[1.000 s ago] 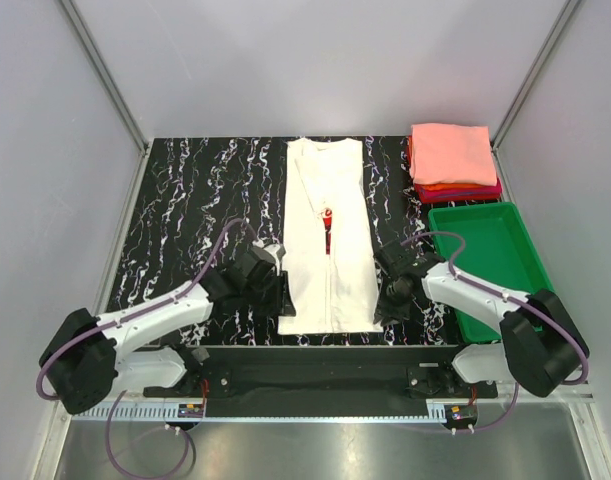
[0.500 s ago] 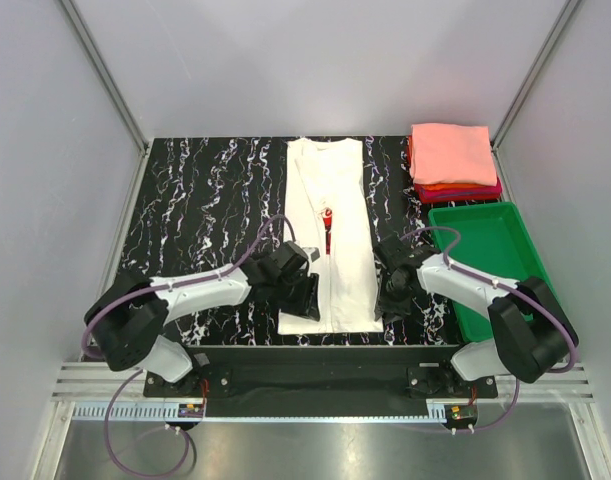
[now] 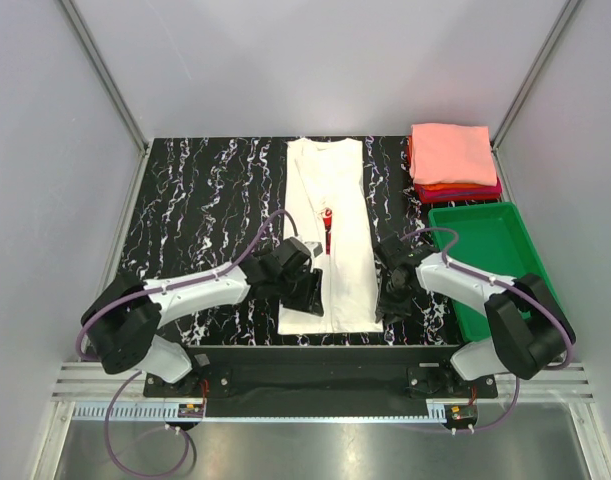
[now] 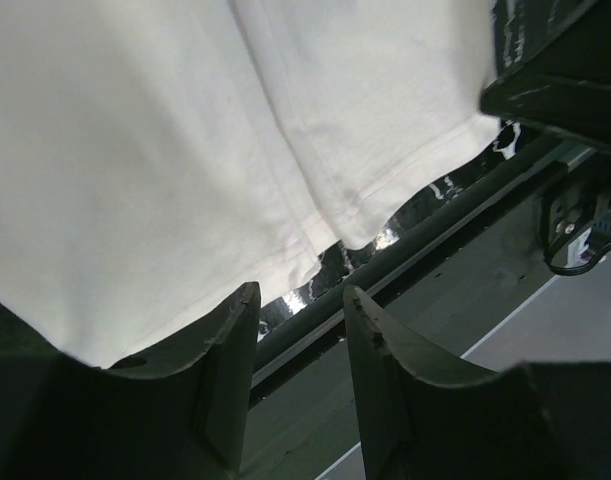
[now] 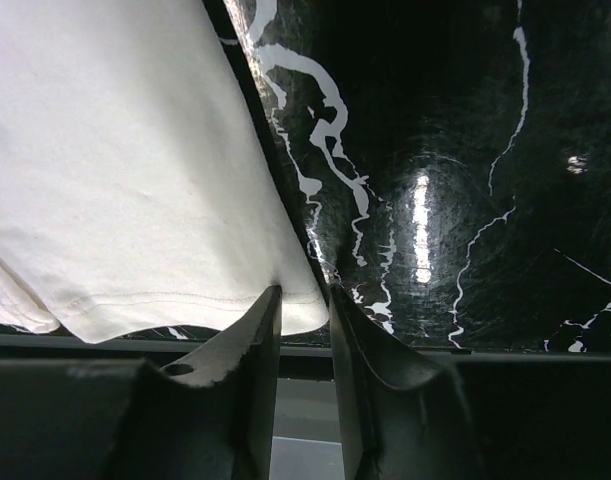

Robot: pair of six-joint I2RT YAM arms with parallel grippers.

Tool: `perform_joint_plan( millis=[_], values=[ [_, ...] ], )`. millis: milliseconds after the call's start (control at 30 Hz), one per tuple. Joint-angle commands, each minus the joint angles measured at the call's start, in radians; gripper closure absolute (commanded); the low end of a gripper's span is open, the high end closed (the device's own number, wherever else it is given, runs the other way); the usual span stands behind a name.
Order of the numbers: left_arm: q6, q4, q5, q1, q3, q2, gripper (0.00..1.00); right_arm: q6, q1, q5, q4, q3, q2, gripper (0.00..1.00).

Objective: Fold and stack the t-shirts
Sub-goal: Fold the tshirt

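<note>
One white shirt (image 3: 340,270) is left for you; it lies far-to-near in the middle, folded to a long strip, its crosswise folds not yet made; the stack (image 3: 451,155) of finished shirts, pink on top, sits far right; your left claw (image 4: 300,295) stands half open and empty above the middle of the strip's near end; your right claw (image 5: 304,295), narrowly parted, straddles the near-right corner without pinching it.
</note>
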Motion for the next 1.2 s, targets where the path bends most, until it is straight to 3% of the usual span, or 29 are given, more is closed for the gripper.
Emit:
perform_joint_plan(
  millis=[0,233,500,633,767,967,1167],
  values=[
    [0.027,0.023,-0.025,-0.002,0.078,-0.026,0.55,-0.017,-0.008,-0.042,-0.022,0.027,0.021,0.67],
    [0.030,0.076,0.056,0.001,0.174,0.098,0.56,-0.022,-0.006,-0.053,-0.036,0.044,0.055,0.66],
    [0.032,0.099,0.050,0.013,0.144,0.126,0.57,0.020,-0.008,-0.138,0.017,-0.001,0.070,0.69],
    [0.036,0.077,0.030,0.027,0.118,0.052,0.57,0.040,-0.008,-0.127,0.018,-0.008,0.049,0.73],
    [0.055,-0.035,-0.083,0.041,0.063,-0.067,0.56,0.047,-0.006,-0.128,0.020,-0.016,0.044,0.79],
    [-0.010,-0.134,-0.155,0.077,-0.129,-0.247,0.56,0.052,-0.006,-0.119,0.029,-0.022,0.023,0.99],
    [-0.070,-0.157,-0.116,0.102,-0.217,-0.307,0.57,0.041,-0.005,-0.107,0.024,-0.027,-0.016,1.00]
  ],
)
